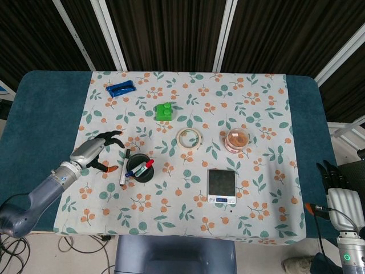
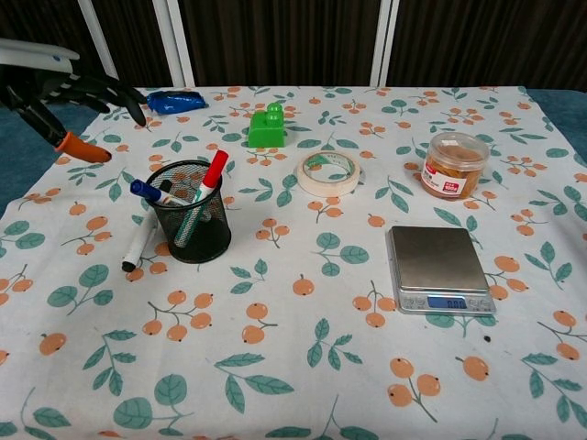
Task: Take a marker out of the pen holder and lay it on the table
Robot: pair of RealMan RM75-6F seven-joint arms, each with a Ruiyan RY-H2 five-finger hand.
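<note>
A black mesh pen holder (image 1: 140,168) (image 2: 190,225) stands on the floral cloth, with a red-capped marker (image 2: 208,181) and a blue-capped one (image 2: 147,192) inside. A white marker with black ends (image 1: 124,168) (image 2: 142,239) lies flat on the cloth just left of the holder. My left hand (image 1: 97,149) (image 2: 69,92) hovers above and left of that marker, fingers spread, holding nothing. My right hand (image 1: 336,184) hangs off the table's right edge, away from everything; its fingers are open.
A green block (image 1: 165,111), a tape roll (image 1: 189,138), a lidded jar (image 1: 236,140), a digital scale (image 1: 221,185) and a blue packet (image 1: 121,88) lie around the cloth. The cloth's edges drop onto the dark blue table (image 1: 40,114).
</note>
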